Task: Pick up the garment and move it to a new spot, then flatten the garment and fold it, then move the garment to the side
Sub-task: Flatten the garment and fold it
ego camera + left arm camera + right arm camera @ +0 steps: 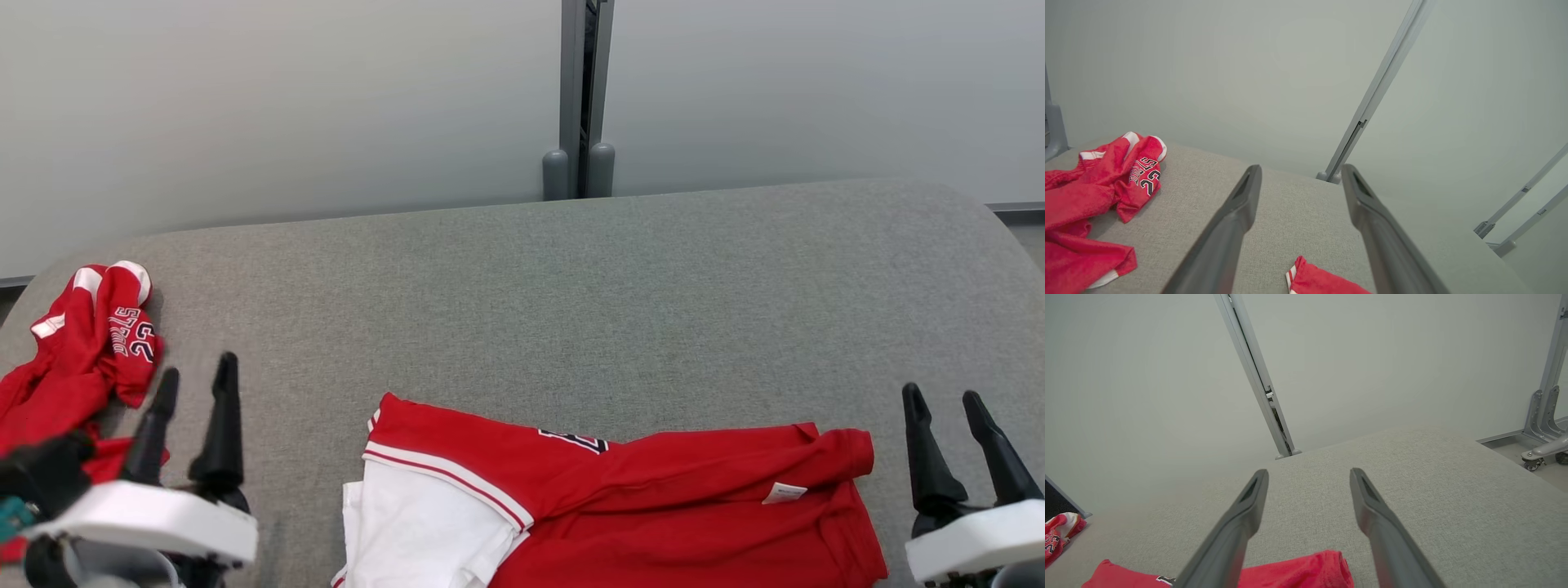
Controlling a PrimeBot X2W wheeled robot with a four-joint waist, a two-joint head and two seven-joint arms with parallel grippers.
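Nearest the robot, a red jersey garment with a white striped panel (637,498) lies partly folded on the grey woven-fabric tabletop (612,302), between the two grippers and touching neither. The right gripper (941,395) hovers just off its right edge, the left gripper (197,369) a little apart to its left; both have their dark fingers spread with nothing between them. Beside the left gripper sits a crumpled red numbered jersey (86,351). Beyond the table stand pale wall panels (286,106) joined by a grey metal post (581,98).
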